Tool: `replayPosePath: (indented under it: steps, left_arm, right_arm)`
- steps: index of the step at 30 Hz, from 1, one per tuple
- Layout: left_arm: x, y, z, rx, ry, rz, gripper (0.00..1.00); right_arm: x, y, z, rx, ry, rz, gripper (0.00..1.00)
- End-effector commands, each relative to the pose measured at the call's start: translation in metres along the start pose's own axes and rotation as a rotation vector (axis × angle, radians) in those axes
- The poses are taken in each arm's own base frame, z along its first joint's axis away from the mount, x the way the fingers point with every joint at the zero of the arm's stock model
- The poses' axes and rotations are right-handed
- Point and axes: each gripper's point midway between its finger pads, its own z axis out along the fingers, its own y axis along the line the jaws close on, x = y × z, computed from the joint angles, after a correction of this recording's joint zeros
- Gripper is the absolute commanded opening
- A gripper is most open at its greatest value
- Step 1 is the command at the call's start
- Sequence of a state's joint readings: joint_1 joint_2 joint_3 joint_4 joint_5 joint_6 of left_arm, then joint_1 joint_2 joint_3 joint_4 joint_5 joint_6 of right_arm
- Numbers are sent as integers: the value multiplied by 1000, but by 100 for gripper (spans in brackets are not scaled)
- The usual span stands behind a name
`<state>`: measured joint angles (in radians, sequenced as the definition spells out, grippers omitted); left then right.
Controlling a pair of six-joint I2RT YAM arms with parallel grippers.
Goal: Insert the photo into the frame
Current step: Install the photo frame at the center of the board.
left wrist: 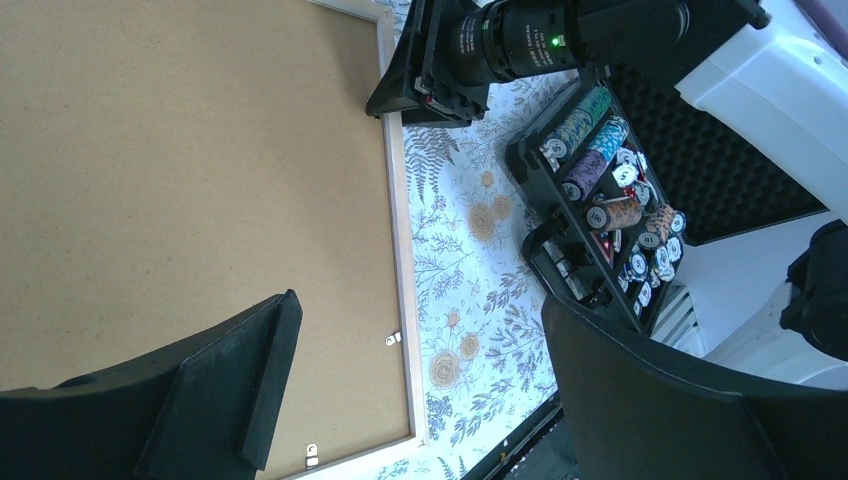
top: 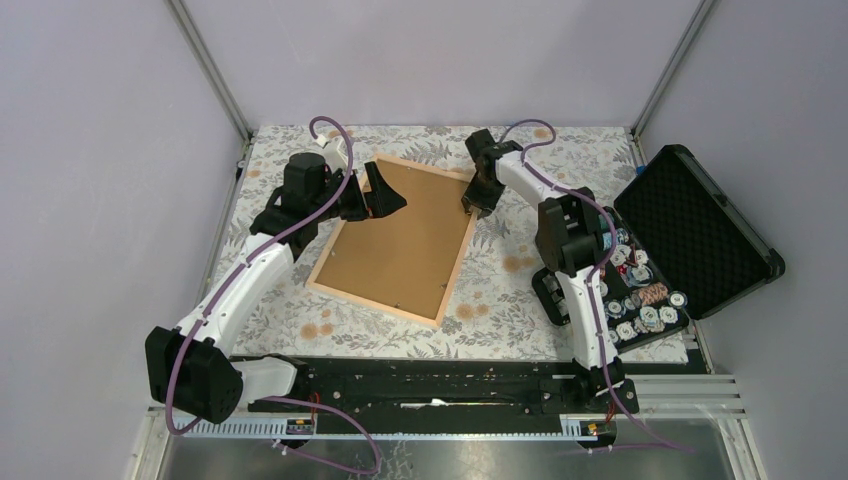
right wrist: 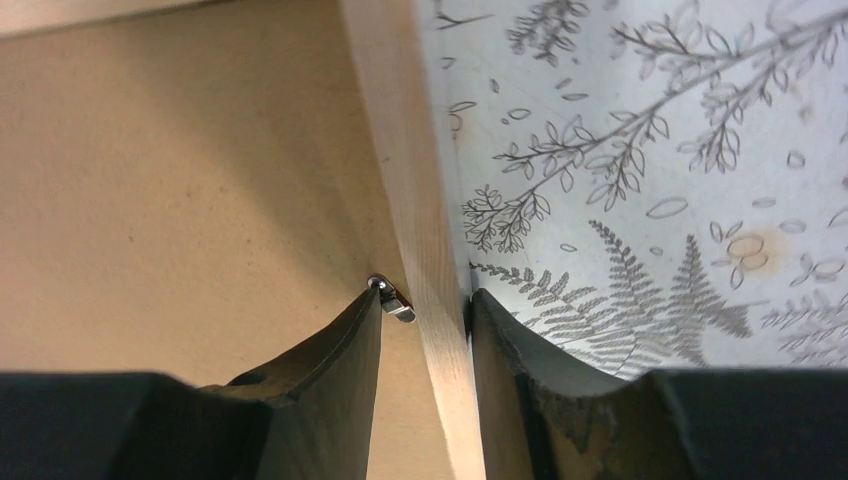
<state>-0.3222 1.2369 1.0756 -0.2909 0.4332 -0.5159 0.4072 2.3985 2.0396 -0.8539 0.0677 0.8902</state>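
Light wood frame [top: 374, 305], thin-railed, face down mid-table [top: 505, 300]. The photo [top: 395, 240] lies inside it, brown board back up. Likely light and stiff, with slender rails: take by an edge rail.
- Right gripper [right wrist: 425, 300], frame's 1 o'clock, straddles the rail beside a metal tab [right wrist: 392, 298]; cannot tell if clamped.
- Left gripper [top: 388, 192], 11 o'clock, gapes wide and is empty.

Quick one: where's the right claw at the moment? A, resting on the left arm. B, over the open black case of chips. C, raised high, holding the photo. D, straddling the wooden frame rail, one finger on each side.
D: in the right wrist view, the right claw has one finger inside the frame, over the photo backing by a metal tab, and the other outside over the patterned cloth.
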Motion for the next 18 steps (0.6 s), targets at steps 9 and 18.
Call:
replayPosePath:
  steps: [9,18]
  left_arm:
    - [-21,-21,-10,56,-69,54,99]
    - [-20,-20,-8,52,-65,51,99]
  right_arm:
    - [-9,-16,36,-138,-25,-719,0]
    - [-34,9,18,-246,-157,-914,0]
